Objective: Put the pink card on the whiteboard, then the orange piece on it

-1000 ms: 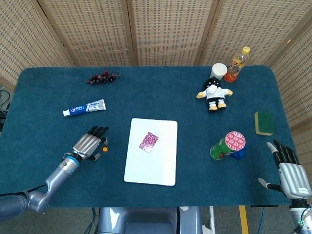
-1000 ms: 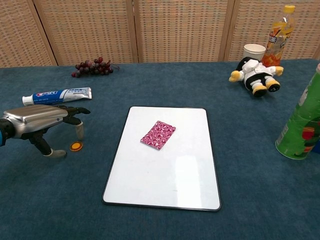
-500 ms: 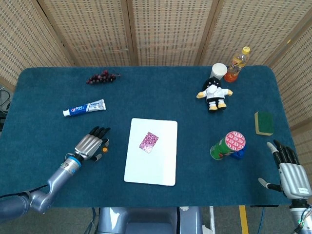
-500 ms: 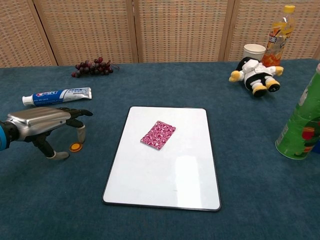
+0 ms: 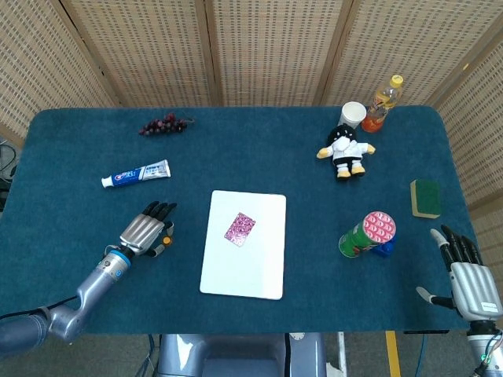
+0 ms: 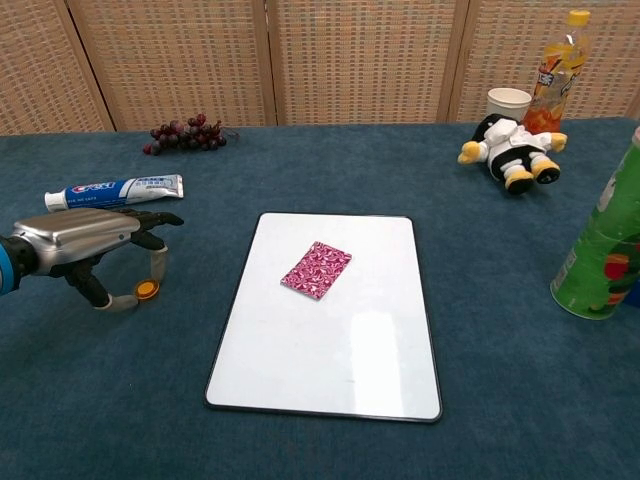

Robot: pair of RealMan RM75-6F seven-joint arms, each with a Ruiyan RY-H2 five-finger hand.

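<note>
Pinching the small round orange piece (image 6: 147, 290) between thumb and a fingertip, the silver left hand (image 6: 85, 248) hovers palm-down low over the dark blue cloth-covered table (image 6: 500, 330); the other fingers curl loosely forward, only partly spread. Whether the piece is lifted clear of the cloth cannot be told.

Counts, left to right: one blue-and-white toothpaste tube (image 6: 114, 190) just beyond the left hand; one bunch of dark purple grapes (image 6: 186, 133) further beyond it, toward the woven screen at the back; one orange piece in the fingertips; one white rectangular whiteboard with a dark rim (image 6: 330, 312) just to the right of the left hand, lying flat; one pink patterned card (image 6: 316, 269) lying on the whiteboard's upper half, turned at a slant, well apart from the orange piece. So card is on the board, piece is off it, beside its left edge.

Further right, well away from the left hand: one black-and-white plush doll with yellow feet (image 6: 510, 147), one white paper cup (image 6: 508, 104) behind it, one plastic bottle of orange drink with a yellow cap (image 6: 556, 74) beside the cup. One green cylindrical snack can with a pink top (image 5: 367, 234) stands to the left of the right hand, and one green sponge block (image 5: 425, 196) lies beyond that hand.

The silver right hand (image 5: 468, 276), seen only in the head view, is held up at the table's near right corner, fingers spread and straight, holding nothing.
</note>
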